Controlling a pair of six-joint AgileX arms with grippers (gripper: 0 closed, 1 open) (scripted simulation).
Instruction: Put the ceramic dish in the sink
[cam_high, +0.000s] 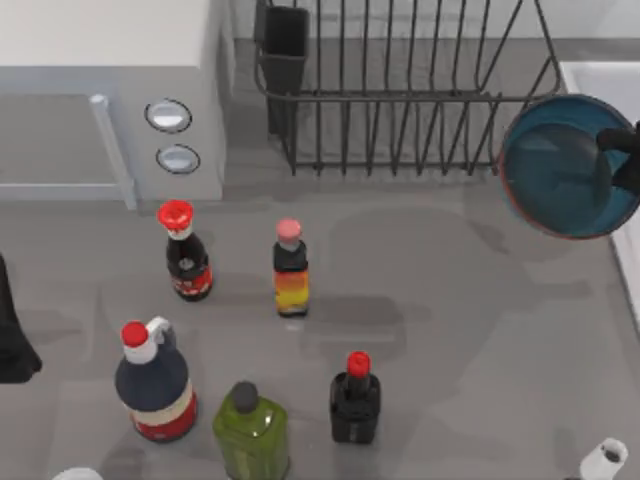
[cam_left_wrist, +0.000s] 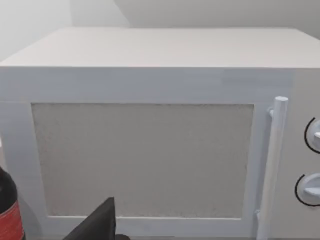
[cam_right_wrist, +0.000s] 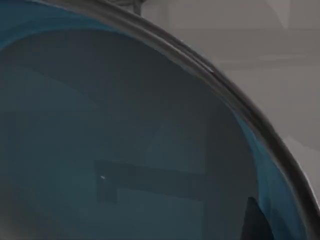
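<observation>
The ceramic dish (cam_high: 555, 170) is a wide teal-blue bowl with a reddish-brown rim. It hangs tilted at the table's far right, overlapping the back left corner of the pale sink (cam_high: 600, 80). My right gripper (cam_high: 625, 160) is shut on the dish's right edge. The right wrist view looks straight into the glossy blue inside of the dish (cam_right_wrist: 125, 140), with one dark finger (cam_right_wrist: 255, 220) at its rim. My left gripper (cam_high: 15, 345) stays parked at the table's far left edge, facing the microwave.
A dark wire dish rack (cam_high: 400, 90) stands just left of the dish. A white microwave (cam_high: 110, 90) fills the back left. Several bottles stand in front: a red-capped dark one (cam_high: 186, 255), an orange-labelled one (cam_high: 290, 270), a green one (cam_high: 250, 430).
</observation>
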